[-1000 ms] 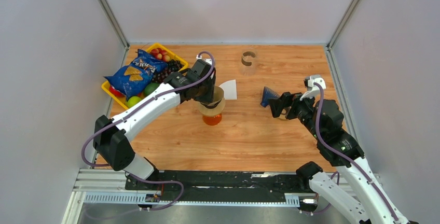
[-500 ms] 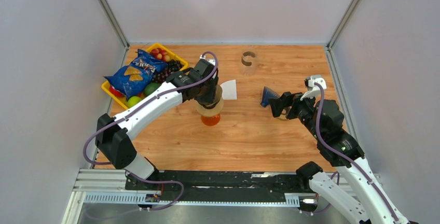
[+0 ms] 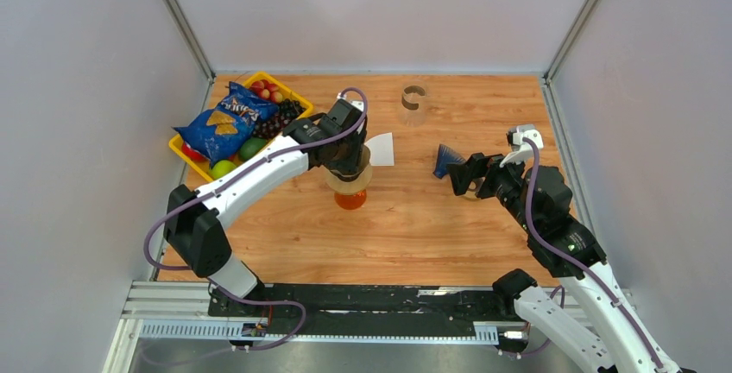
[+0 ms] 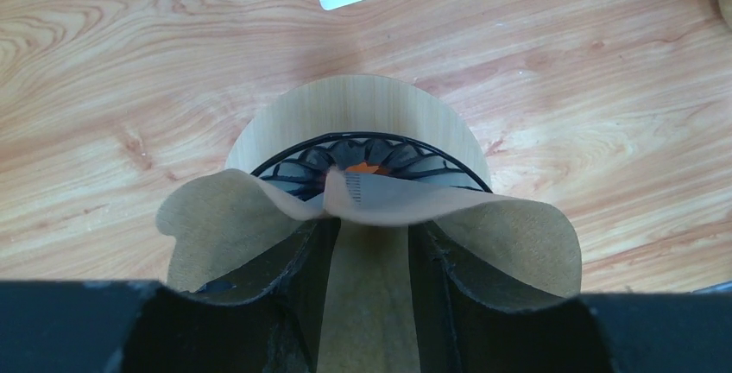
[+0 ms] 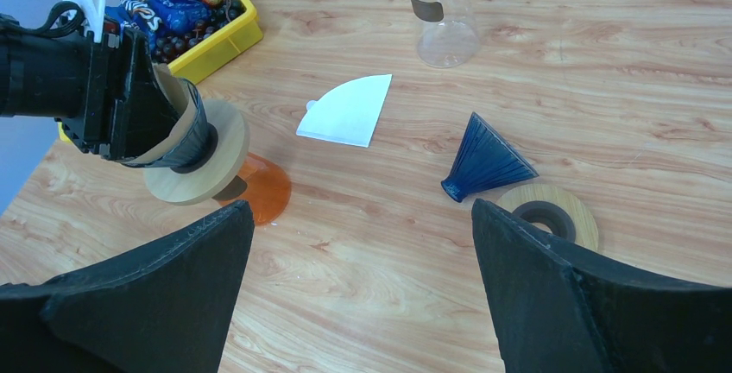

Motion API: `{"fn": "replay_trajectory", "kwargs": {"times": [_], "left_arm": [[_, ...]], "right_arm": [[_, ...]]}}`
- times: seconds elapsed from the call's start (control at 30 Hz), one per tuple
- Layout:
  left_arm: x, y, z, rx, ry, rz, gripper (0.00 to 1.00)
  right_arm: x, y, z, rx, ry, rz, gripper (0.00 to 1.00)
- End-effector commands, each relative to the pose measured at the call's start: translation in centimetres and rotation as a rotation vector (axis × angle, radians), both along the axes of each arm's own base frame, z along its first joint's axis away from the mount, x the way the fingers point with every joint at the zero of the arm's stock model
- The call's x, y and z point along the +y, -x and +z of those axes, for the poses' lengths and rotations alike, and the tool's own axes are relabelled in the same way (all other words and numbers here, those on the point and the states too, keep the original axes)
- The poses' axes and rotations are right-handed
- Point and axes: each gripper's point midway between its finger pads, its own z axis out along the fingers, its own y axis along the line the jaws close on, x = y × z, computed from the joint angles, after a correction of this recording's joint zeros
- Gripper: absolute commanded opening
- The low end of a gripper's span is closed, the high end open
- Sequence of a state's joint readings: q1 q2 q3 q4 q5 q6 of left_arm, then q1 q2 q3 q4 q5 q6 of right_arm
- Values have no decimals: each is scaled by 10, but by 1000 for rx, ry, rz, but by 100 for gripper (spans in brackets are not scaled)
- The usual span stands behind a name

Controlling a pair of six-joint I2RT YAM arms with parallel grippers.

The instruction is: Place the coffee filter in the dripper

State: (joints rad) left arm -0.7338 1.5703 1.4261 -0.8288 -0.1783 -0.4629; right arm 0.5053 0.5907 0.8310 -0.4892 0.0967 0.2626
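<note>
Brown paper coffee filter (image 4: 371, 218) is spread by the left claw (image 4: 373, 243) and pressed into the black-ribbed dripper with wooden collar (image 4: 449, 131); seating is judged next, while the right claw (image 5: 362, 243) is held open.

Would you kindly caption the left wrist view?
Left gripper pressing a brown coffee filter into the wood-collared dripper.

Overhead view, two close wrist views
</note>
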Motion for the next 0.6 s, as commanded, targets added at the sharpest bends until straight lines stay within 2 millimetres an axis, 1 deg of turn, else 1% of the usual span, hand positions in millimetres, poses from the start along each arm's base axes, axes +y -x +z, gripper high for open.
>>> {"fn": "replay_trajectory", "kwargs": {"times": [0.0,0.1,0.33,0.57], "left_arm": [[-3,-4,4,-14,-17,-14,48],[-2,-3,1,-5,-25,-14,51],[-3,-3,3,-8,-20,-15,64],[-2,-2,3,-10,-30,-17,69]], "right_arm": [[-3,-1,8,-35,-4,-13,100],[-4,-1,8,-36,-2,-16,100],[-4,-1,8,-35,-2,-17,100],[-4,-2,8,-34,-1,-19,100]]}}
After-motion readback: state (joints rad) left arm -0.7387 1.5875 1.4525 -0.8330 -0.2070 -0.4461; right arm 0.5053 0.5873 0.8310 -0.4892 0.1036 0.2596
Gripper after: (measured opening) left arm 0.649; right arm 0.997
